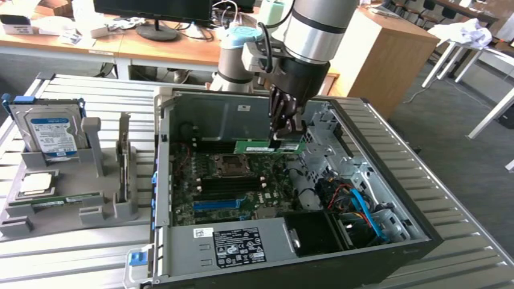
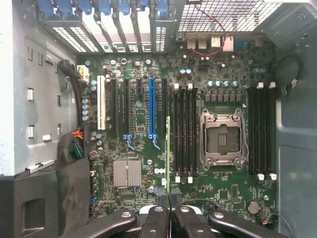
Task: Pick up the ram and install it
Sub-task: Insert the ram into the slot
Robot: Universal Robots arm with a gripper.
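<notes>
**RAM OVER THE BOARD.** A Universal Robots arm reaches into an open computer case (image 1: 418, 232), its end effector (image 1: 286, 137) clamped on the ram (image 1: 259, 146). The narrow green stick is pinched along its upper edge, close to the middle. It hangs level directly under the fingers (image 2: 154, 223), clear of the motherboard (image 1: 210, 191) below and not seated in anything. The grip leaves the stick's lower edge free and facing the board, which appears to be the reason for holding it from above.

In the wrist view the ram (image 2: 167, 153) shows as a thin green line running straight out from between the fingertips of the end effector (image 2: 169, 218). It lies parallel to the black memory slots (image 2: 184, 134) and just to one side of them, with the empty processor socket (image 2: 223, 139) beyond those slots. That matching direction suggests the stick has been squared to the slots, though it sits beside them and not over one.

Well away from the end effector, outside the case, a grey holder (image 1: 100, 212) stands on the slatted tabletop (image 1: 80, 265). It keeps a hard drive (image 1: 52, 133) upright and a processor chip (image 1: 37, 183) lying flat, both apart from the work.
</notes>
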